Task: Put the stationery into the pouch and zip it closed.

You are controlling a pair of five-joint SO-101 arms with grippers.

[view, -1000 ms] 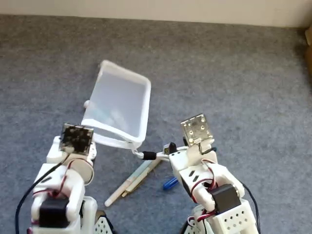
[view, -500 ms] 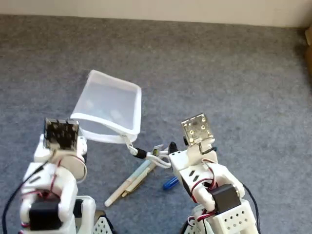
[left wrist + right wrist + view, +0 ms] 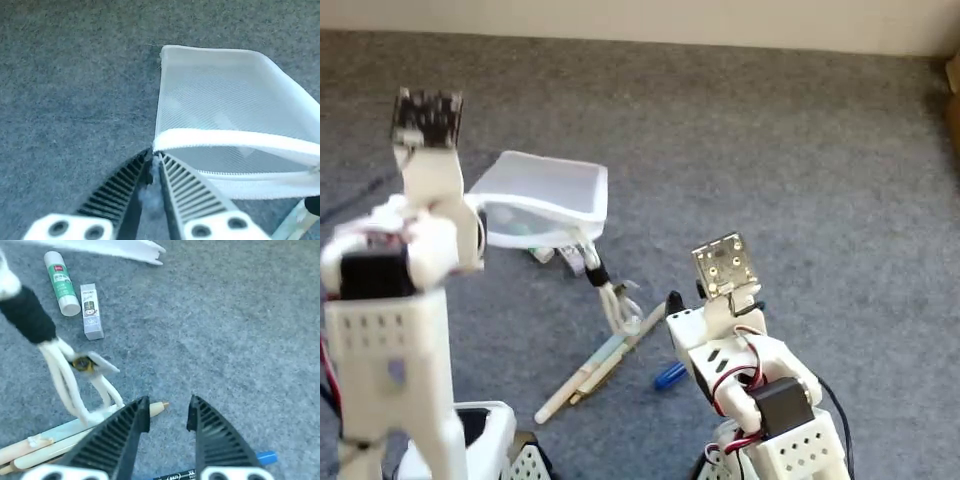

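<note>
pouch: left of centre, one corner in the left gripper, raised off the worktop.
glue stick, small box: side by side on the worktop, beneath the pouch's near edge.
cord: hangs from the pouch down to the pens.
pens: on the worktop, in front of the pouch, between the arm bases.
marker: just right of the pens.
right gripper: at the pens' far end, right of the cord.

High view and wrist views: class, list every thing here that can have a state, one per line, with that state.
pouch: unzipped, held up off the carpet by one corner.
left tool: shut on the pouch's corner.
right tool: open, holding nothing.
glue stick: capped, lying on the carpet, outside the pouch.
pens: lying on the carpet, outside the pouch.
</note>
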